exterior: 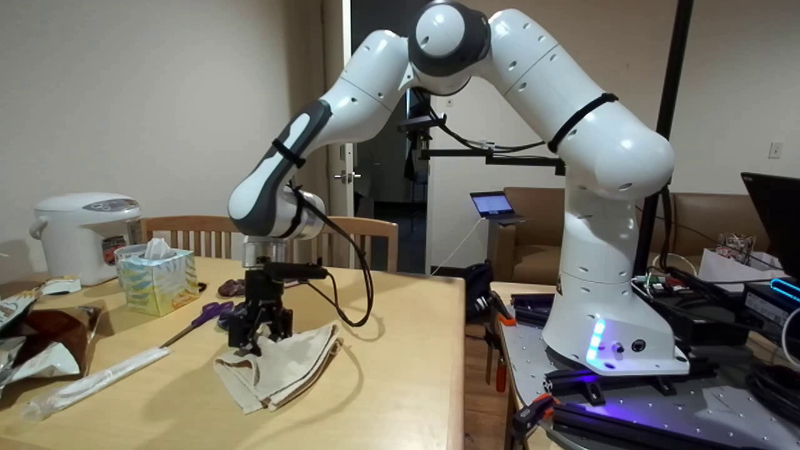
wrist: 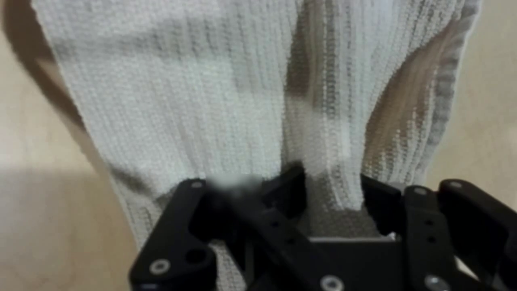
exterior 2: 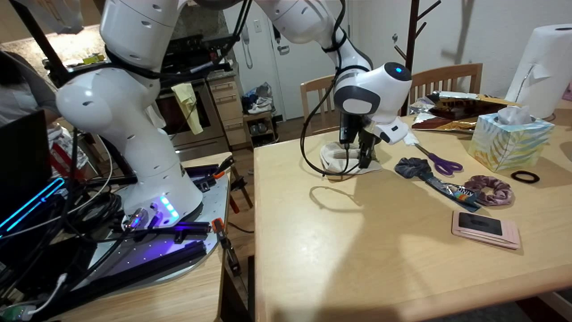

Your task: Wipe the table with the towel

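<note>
Well, the towel (exterior: pixel 284 369) lay rumpled on the table (exterior: pixel 400 375), directly beneath the gripper (wrist: pixel 333 194), whose fingers stood mostly closed with a bunched ridge of cloth pinched between them. That grip looked like the weak point: it held only a fold, so a hard sideways pull could have let the fabric slip free, or rolled its loose layers under instead of spreading them. Pressing too low risked scraping the fingers on the wood. Just beside the towel sat a dark scrunchie (exterior 2: pixel 412 167), with the scissors (exterior 2: pixel 435 159) near, and a stroke that way would probably have swept both toward the tissue box (exterior 2: pixel 509 141), well apart from the towel. The cable (exterior: pixel 370 287) hung in a low loop near the towel and might have dragged across it. As for room, a table edge (exterior 2: pixel 290 142) ran near the towel in an exterior view, so a stroke over that side could have left cloth hanging off. On the towel's opposite side stretched the broadest bare wood, and a narrower bare strip lay between the towel and the edge facing the robot base (exterior: pixel 619 325).
</note>
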Available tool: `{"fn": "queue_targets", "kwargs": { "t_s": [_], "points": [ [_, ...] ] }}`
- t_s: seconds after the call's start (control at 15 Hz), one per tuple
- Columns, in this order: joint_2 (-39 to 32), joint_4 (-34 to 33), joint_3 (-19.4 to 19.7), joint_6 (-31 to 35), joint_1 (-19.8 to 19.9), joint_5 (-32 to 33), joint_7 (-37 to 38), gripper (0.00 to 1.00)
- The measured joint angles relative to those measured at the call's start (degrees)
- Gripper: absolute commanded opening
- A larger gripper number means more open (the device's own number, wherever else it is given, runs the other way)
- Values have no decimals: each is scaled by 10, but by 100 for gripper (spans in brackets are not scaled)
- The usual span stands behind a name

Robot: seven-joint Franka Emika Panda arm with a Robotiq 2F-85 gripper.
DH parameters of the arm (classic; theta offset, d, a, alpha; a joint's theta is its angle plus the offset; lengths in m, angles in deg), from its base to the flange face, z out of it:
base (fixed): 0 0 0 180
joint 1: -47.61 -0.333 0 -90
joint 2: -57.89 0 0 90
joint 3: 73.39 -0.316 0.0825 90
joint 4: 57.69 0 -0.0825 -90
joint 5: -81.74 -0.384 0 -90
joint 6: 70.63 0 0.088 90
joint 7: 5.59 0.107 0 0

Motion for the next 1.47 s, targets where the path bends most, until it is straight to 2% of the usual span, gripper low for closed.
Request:
{"fn": "queue_targets", "kwargs": {
  "t_s": [0.47, 0.6, 0.8, 1.07, 1.47],
  "points": [
    [81, 151, 5, 80, 24, -35, 1, 5],
    [109, 192, 10, 81, 22, -35, 6, 5],
    [154, 242, 31, 80, -1, -29, 42, 5],
    [194, 281, 61, 66, -30, -19, 92, 5],
    [198, 312, 74, 64, -24, -27, 93, 5]
  ]
}}
